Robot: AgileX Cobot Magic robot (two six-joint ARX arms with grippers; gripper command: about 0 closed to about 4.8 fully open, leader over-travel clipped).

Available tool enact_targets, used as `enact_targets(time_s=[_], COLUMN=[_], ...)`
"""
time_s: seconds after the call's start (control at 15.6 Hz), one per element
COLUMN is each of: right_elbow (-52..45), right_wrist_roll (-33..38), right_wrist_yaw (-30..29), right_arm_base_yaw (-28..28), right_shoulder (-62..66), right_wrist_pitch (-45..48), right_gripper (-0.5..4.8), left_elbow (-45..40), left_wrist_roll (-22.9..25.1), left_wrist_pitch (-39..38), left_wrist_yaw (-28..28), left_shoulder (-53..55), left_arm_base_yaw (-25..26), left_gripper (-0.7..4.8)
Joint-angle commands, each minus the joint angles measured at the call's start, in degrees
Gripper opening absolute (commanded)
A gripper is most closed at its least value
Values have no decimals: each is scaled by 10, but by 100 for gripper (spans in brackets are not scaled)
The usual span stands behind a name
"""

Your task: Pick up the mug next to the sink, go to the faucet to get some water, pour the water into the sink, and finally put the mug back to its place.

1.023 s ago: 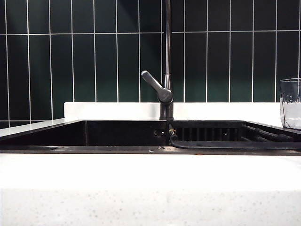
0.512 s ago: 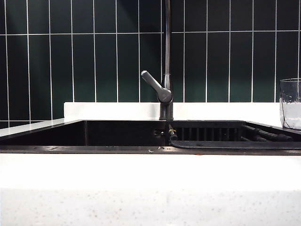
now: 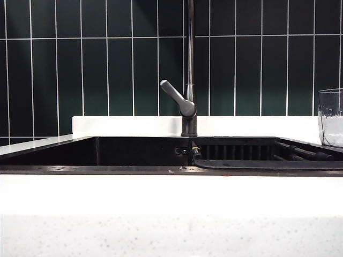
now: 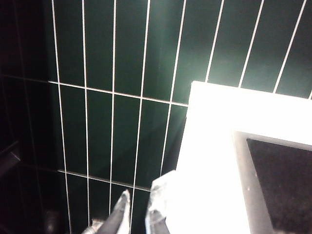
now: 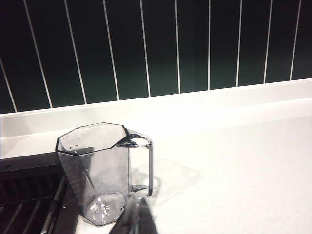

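The clear faceted mug [image 3: 332,118] stands upright on the white countertop at the far right, beside the black sink [image 3: 161,169]. The dark faucet [image 3: 188,64] rises behind the middle of the sink, its lever [image 3: 174,95] angled up to the left. No gripper shows in the exterior view. In the right wrist view the mug [image 5: 105,170] is close, its handle turned toward my right gripper [image 5: 138,201], which is shut and empty just short of the mug's base. My left gripper [image 4: 140,202] is open and empty in front of the tiled wall, beside the sink's corner [image 4: 241,170].
A dark green tiled wall [image 3: 107,69] and a white backsplash ledge [image 3: 128,126] run behind the sink. A dark ribbed rack [image 3: 252,152] fills the sink's right part. White speckled countertop [image 3: 171,225] spans the front and extends past the mug [image 5: 234,161].
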Motion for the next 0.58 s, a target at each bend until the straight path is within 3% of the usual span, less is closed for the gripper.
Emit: enact_targets(time_s=[0.06,0.32,0.51,0.58], right_elbow=[-3,-3,-3,-3], right_wrist_roll=[1,1,1,1], right_wrist_yaw=[4,4,-5,-34], right_arm_base_yaw=[0,0,1,1], right_shoulder=[0,0,0,0], right_wrist_pitch=[7,-27,-31,-31], right_gripper=[-5,-5,-5,-5], left_elbow=[1,2,3,2], left_wrist_roll=[0,0,0,0], left_wrist_pitch=[-66,-28,4,4], left_wrist_yaw=[13,142,156,156], left_shoulder=[1,1,1,1], left_arm_base_yaw=[-1,-2,-2,-2], left_gripper=[53,53,53,53])
